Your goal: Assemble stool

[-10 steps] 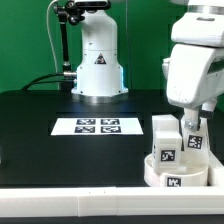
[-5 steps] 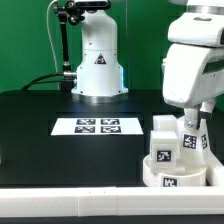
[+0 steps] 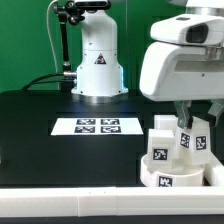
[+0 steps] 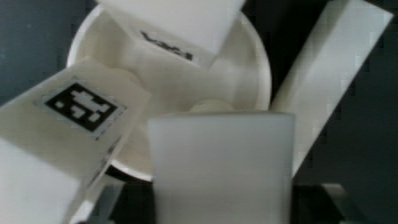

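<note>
The white round stool seat lies at the exterior view's lower right, near the table's front edge. Three white blocky legs with square markers stand in it: two on its left and one on its right. My gripper reaches down from above, its jaws on either side of the right leg. In the wrist view that leg fills the gap between my dark fingers. My gripper is shut on it. Another marked leg and the seat's rim show beyond it.
The marker board lies flat on the black table, mid-scene. The arm's white base stands at the back, with a black camera stand to its left. A long white rail runs along the front edge.
My wrist has turned, so the hand now looks much wider in the exterior view. The seat's front marker has shifted to the left. The held leg has turned with my gripper.
</note>
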